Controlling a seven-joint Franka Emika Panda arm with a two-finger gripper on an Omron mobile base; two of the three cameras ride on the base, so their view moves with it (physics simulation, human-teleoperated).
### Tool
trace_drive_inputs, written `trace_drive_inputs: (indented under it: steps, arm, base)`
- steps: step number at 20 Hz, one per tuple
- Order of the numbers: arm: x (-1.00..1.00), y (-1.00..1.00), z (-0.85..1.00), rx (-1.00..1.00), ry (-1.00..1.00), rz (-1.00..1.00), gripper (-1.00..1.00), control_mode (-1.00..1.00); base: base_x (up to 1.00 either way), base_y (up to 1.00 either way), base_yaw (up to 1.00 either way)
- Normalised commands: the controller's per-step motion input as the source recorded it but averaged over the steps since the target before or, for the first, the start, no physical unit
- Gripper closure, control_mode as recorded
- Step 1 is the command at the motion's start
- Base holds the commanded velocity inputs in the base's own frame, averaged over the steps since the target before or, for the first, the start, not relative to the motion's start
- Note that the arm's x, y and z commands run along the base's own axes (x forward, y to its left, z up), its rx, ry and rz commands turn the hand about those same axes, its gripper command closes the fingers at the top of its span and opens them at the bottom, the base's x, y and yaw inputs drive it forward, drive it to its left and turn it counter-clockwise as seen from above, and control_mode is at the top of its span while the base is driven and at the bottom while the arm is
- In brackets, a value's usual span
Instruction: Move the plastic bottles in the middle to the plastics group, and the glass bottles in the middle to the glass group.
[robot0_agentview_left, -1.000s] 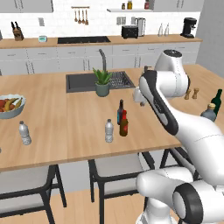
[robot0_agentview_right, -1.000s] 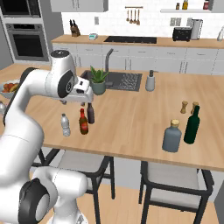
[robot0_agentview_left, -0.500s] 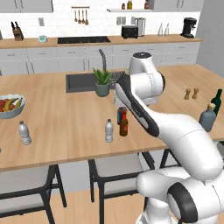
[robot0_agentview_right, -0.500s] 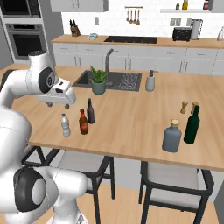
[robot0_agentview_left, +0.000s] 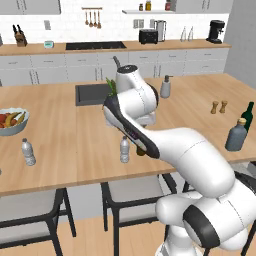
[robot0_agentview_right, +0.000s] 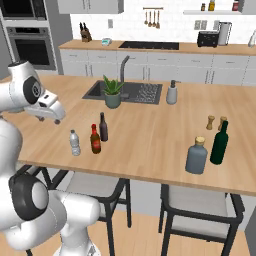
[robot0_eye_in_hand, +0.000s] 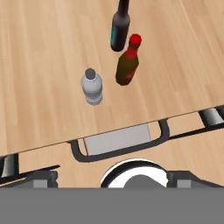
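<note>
Three bottles stand upright mid-island, near its front edge, as your gripper (robot0_agentview_right: 56, 114) hovers above with jaws spread wide and empty.

Your hand view looks down their long axes: plastic water bottle (robot0_eye_in_hand: 92, 86) apart from the brown bottle (robot0_eye_in_hand: 127, 64), the blue-labelled bottle (robot0_eye_in_hand: 119, 29) just beyond. The right base view adds the green wine bottle (robot0_agentview_right: 219, 142) and grey-blue bottle (robot0_agentview_right: 196, 155); the left adds the plastics-group bottle (robot0_agentview_left: 28, 151), bare wood between.

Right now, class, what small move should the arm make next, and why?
Probably lower the open gripper toward the plastic water bottle. It hangs above the counter, holding nothing, and that bottle stands beside the brown bottle and near-black bottle.
</note>
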Motion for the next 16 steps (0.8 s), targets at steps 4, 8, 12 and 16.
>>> trace_drive_inputs:
  steps: [4,8,12,16]
  arm:
    - [0.08,0.34,-0.32,0.03,-0.05,0.00,-1.00,-1.00]
    - [0.42,0.01,-0.32,0.03,-0.08,0.04,-1.00,-1.00]
    - [0.08,-0.49,-0.17,0.00,-0.08,0.11,-1.00,-1.00]
    - [0.38,-0.34,-0.53,0.11,-0.18,0.14,-1.00,-1.00]
  base:
    - [0.00,0.00,0.00]
    - [0.00,0.00,0.00]
    - [0.00,0.00,0.00]
    - [0.00,0.00,0.00]
